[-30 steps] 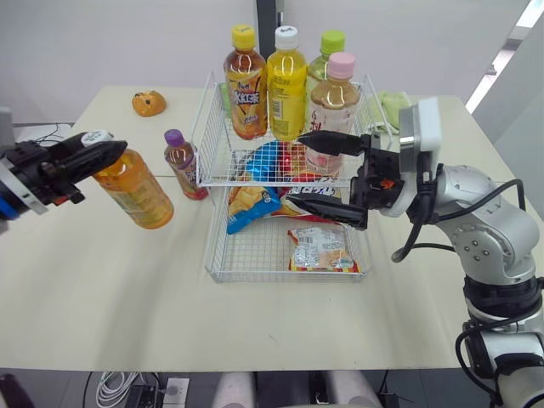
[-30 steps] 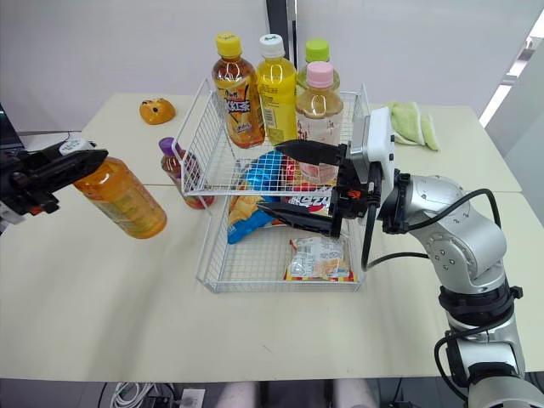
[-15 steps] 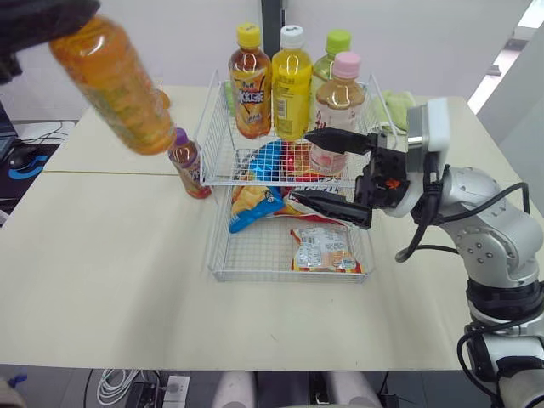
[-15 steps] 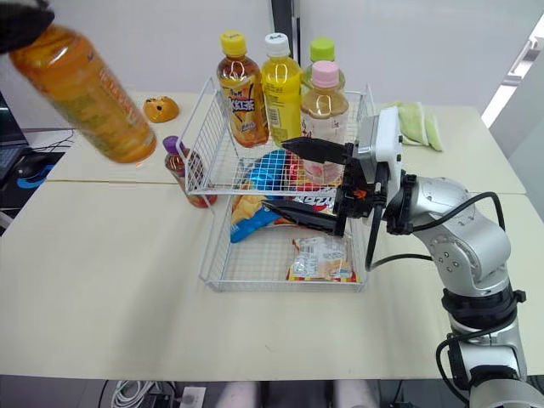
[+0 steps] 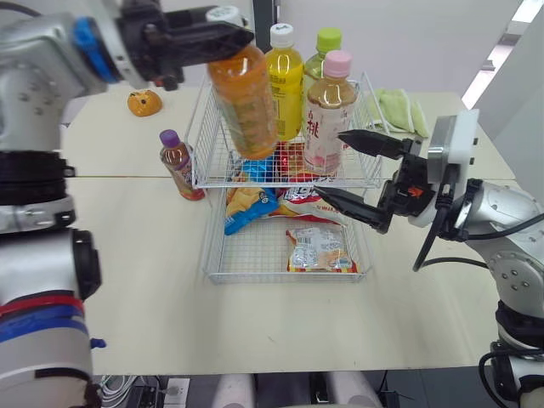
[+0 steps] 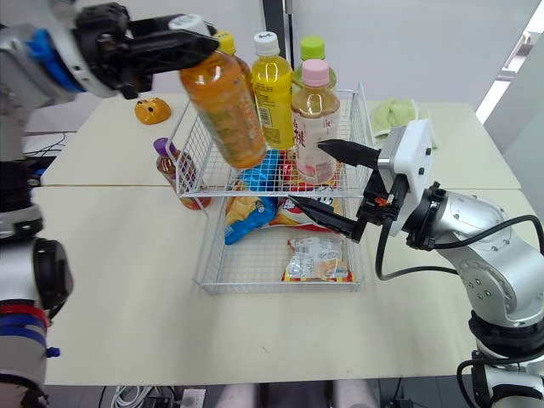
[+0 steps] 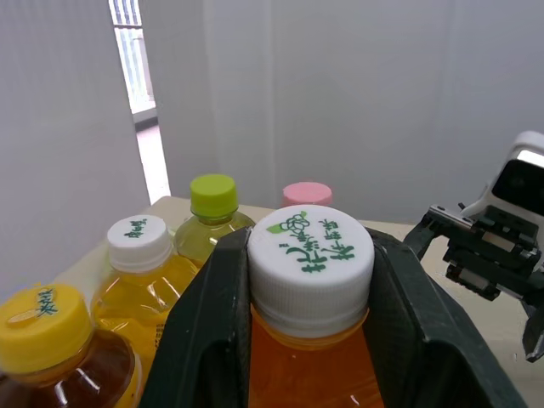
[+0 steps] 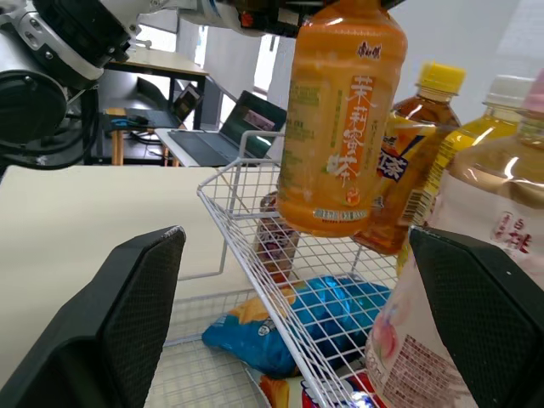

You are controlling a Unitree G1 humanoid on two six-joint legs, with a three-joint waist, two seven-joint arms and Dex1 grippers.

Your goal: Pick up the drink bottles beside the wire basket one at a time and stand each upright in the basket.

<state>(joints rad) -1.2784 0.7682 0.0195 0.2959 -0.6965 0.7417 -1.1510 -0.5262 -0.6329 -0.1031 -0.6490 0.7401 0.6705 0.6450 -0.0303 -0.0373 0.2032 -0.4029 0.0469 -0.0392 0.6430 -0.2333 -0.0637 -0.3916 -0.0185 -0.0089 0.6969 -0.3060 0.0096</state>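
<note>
left gripper (image 5: 231, 29) clamped on orange tea bottle (image 5: 246, 102) neck, tilted over wire basket (image 5: 202, 163) top tier; right gripper (image 5: 330, 163) spread wide

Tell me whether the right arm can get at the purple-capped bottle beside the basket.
Probably not directly: the wire basket and its standing bottles lie between the open right end effector and the purple-capped bottle, which stands at the basket's left side.
</note>
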